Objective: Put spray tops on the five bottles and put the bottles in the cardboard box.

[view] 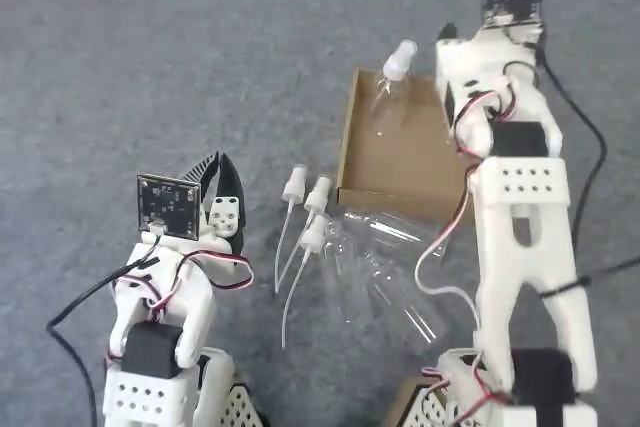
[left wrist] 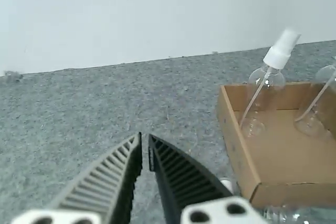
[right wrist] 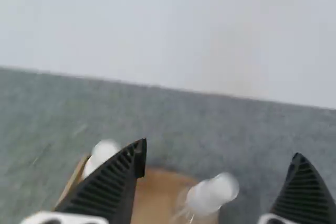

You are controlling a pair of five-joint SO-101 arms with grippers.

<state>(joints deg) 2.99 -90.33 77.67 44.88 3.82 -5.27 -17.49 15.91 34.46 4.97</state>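
The cardboard box (view: 352, 137) lies at the back middle of the grey table. Two clear bottles with white spray tops stand in it, one (left wrist: 268, 74) near its far left corner and another (left wrist: 321, 95) to its right. My right gripper (right wrist: 219, 151) hangs open above the box, with the two white tops (right wrist: 102, 153) (right wrist: 212, 192) below its fingers. Three loose spray tops (view: 295, 187) (view: 318, 194) (view: 313, 237) lie left of the box's near side. Several clear topless bottles (view: 380, 267) lie in front of the box. My left gripper (view: 218, 159) is shut and empty, left of the loose tops.
The right arm (view: 520, 197) stretches along the right side of the box and over its near right corner. Open grey table spreads to the left and behind the left gripper (left wrist: 145, 140). A pale wall stands behind the table's far edge.
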